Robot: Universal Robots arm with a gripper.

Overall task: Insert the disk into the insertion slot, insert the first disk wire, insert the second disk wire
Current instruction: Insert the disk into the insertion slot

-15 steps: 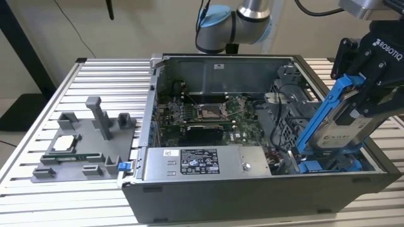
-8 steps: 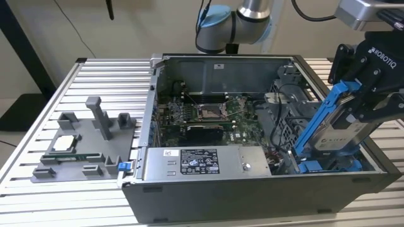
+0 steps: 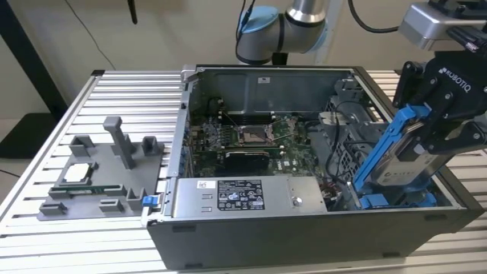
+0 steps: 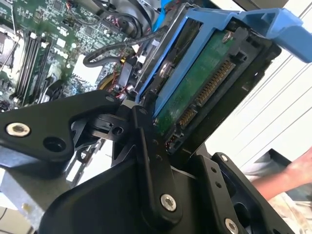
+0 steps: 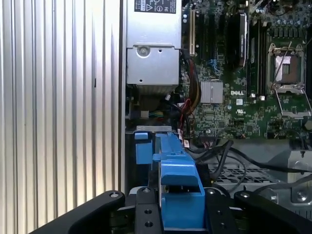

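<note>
The end effector (image 3: 432,137) is clamping the disk (image 3: 396,158), holding it tilted with its lower end at the slot (image 3: 388,201) in the computer case's (image 3: 304,240) near corner, exterior view's right; the first step is running, with seating probably calling for squarer alignment.

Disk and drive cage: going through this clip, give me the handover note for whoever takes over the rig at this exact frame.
Gripper: shut on the disk, gripping its upper part.
Disk: tilted, with its lower end at the mouth of the insertion slot, at the exterior view's right of the open computer case. Most of the disk stands above the cage.
Done: the disk is in hand and at the slot.
Left: the disk is not seated. In the second wrist view its connector edge carries no wire, so neither disk wire is inserted.
</note>
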